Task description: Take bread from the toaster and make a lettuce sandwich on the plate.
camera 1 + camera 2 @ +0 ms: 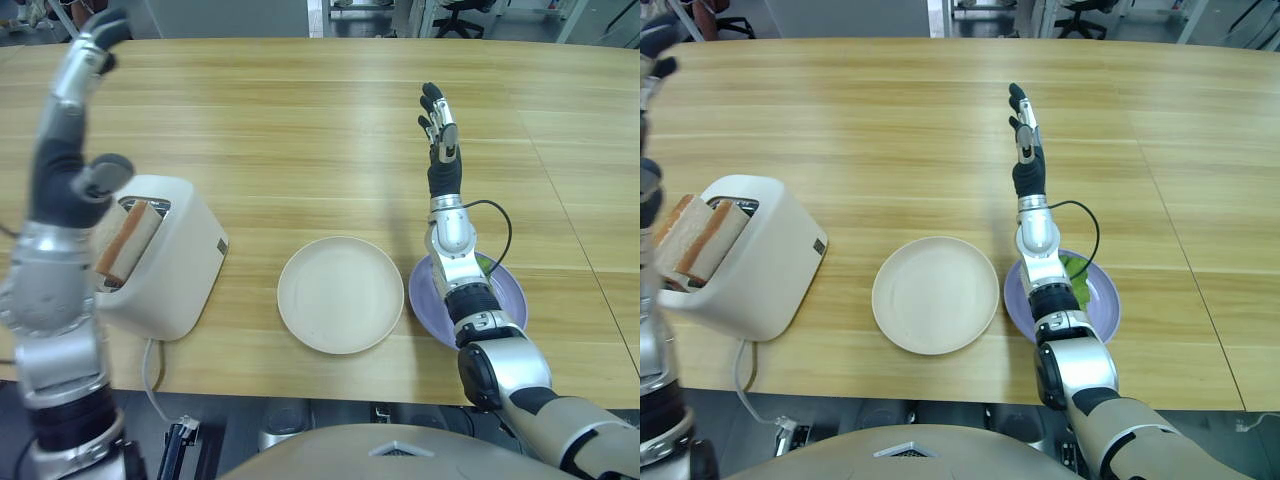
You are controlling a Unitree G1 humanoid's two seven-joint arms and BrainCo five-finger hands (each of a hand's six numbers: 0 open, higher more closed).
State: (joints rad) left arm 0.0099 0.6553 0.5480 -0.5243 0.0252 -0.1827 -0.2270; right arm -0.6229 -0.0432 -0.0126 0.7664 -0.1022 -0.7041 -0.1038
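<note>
1. Broadly, you are working on a wooden table [300, 120], and everything for the task sits along its near edge.
2. Your toaster [180, 265] stands at the robot's left, a cream box with its slots facing up.
3. Next comes the cream plate [340, 295], bare, just right of the toaster and straight in front of the robot. Judging by this, no part of the sandwich has been built yet.
4. A purple plate [510, 300] lies just beside it on the right, partly under the right forearm.
5. Your left hand [62, 150] is raised above the toaster's left side, close to the camera. Its fingers are stretched upward and it holds nothing.
6. Your right hand [440, 130] is held out over the bare table beyond the purple plate, fingers straight and pointing away from the robot, holding nothing.
7. The bread [700, 240] is 2 slices standing on edge in the slots, their tops well clear of the toaster. Their long axis runs from near to far, leaning a little to the right.
8. The lettuce [1077, 270] is a small green piece on the purple plate, right beside the right forearm.
9. So the bread lies below and just right of the left hand, while the right hand is well apart from it, past both plates. You should probably use the left hand, coming down from above with fingers on either flat face of 1 slice.
</note>
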